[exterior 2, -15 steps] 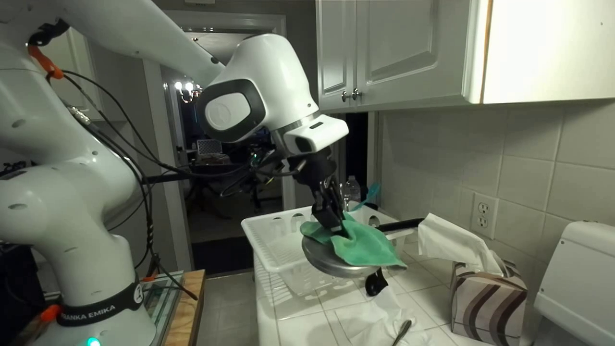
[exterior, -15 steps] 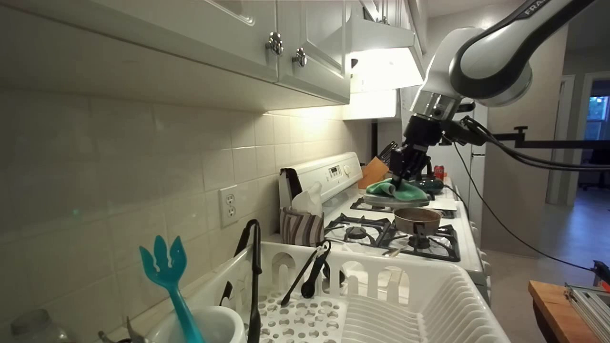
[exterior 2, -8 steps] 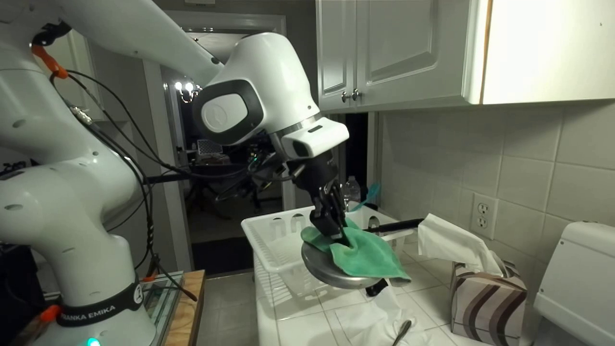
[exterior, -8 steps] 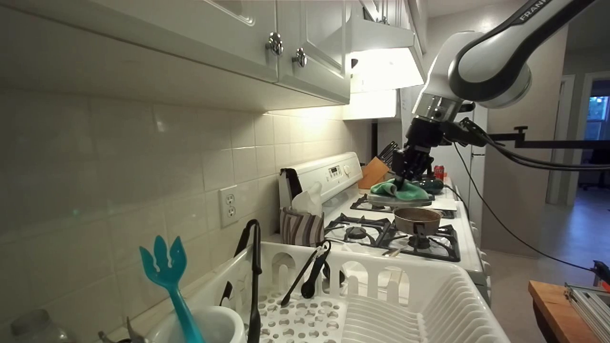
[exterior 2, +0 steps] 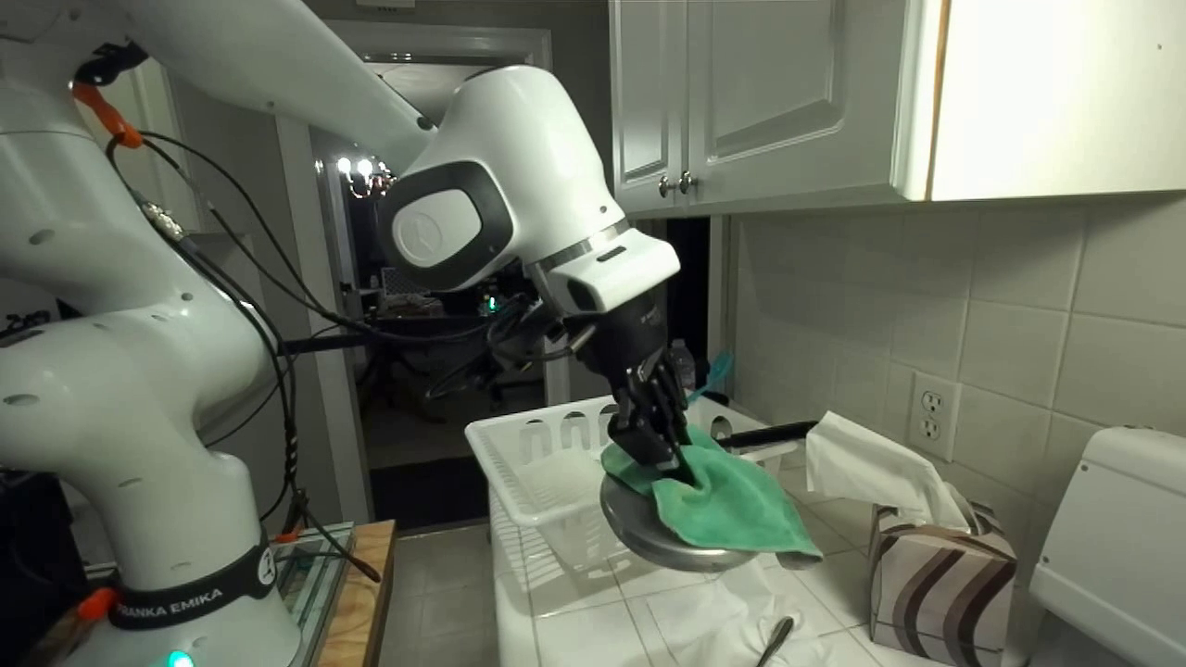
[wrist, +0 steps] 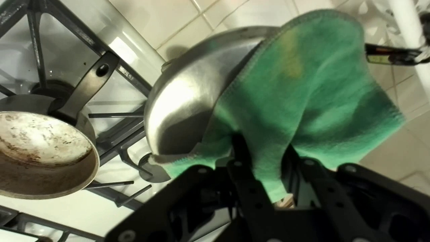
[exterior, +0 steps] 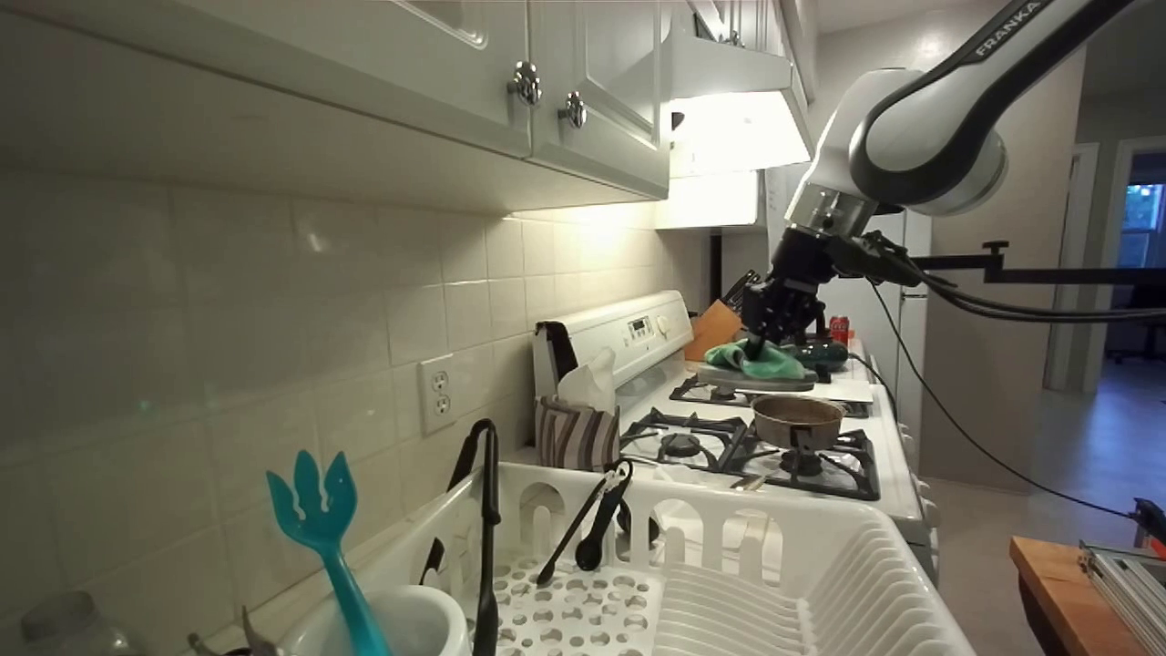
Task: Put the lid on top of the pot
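While the jaws clamp it through a green cloth (wrist: pixel 302 90), the metal lid (wrist: pixel 188 90) hangs apart from the pot (exterior: pixel 779 430)

Because the lid is round, only its tilt gives it a direction: in an exterior view the lid (exterior 2: pixel 639 523) slopes from upper left to lower right, cloth side up. It is in the air below the jaws, whose two fingers (wrist: pixel 242 153) stand either side of a bunched fold near the lid's middle; what they press on beneath the fold is hidden. The wrist view shows the lid to the right of the pot, which sits upright on a stove grate (wrist: pixel 77 29), its handle (wrist: pixel 89 85) slanting toward the upper right of that view. Counted, there are one lid, one pot, one cloth, one white dish rack (exterior: pixel 824 533), one striped tissue box (exterior 2: pixel 940 588) and one teal fork-shaped utensil (exterior: pixel 314 510).
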`<act>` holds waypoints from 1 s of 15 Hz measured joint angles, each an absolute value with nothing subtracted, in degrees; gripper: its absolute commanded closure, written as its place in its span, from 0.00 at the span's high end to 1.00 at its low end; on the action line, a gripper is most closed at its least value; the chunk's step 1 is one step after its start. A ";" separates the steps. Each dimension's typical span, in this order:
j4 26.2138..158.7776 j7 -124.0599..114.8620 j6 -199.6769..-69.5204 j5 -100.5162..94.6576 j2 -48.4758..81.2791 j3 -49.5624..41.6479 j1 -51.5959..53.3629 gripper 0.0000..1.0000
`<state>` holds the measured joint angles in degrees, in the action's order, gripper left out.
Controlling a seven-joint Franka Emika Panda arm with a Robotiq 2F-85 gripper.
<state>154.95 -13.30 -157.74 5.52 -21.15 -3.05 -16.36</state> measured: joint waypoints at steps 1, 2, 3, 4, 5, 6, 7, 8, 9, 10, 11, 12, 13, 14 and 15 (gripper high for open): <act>154.40 -14.75 -159.53 5.36 -19.81 -3.05 -17.29 0.07; 153.72 -16.27 -161.03 4.97 -18.30 -3.04 -18.42 0.07; 152.87 -17.86 -162.19 4.24 -16.70 -3.03 -19.67 0.07; 151.97 -19.53 -162.97 3.19 -15.06 -2.99 -21.01 0.07; 151.03 -21.39 -163.58 1.80 -13.50 -2.99 -22.40 0.07; 150.06 -23.35 -163.89 0.20 -12.00 -3.03 -23.81 0.07; 149.00 -25.38 -164.05 -1.52 -10.56 -3.15 -25.20 0.07; 147.90 -27.35 -164.11 -3.19 -9.23 -3.46 -26.36 0.07; 146.70 -29.10 -164.14 -4.53 -7.88 -3.57 -27.66 0.07; 145.49 -30.72 -164.21 -5.79 -6.56 -3.58 -28.98 0.07; 144.28 -32.45 -164.28 -7.16 -5.24 -3.59 -30.16 0.07; 143.18 -34.08 -164.50 -8.39 -3.99 -3.64 -31.10 0.07; 142.14 -35.76 -164.63 -9.75 -2.80 -3.75 -31.91 0.07; 141.33 -37.46 -164.66 -11.19 -1.77 -3.85 -32.57 0.07; 140.69 -39.29 -164.68 -12.77 -0.84 -4.03 -33.13 0.07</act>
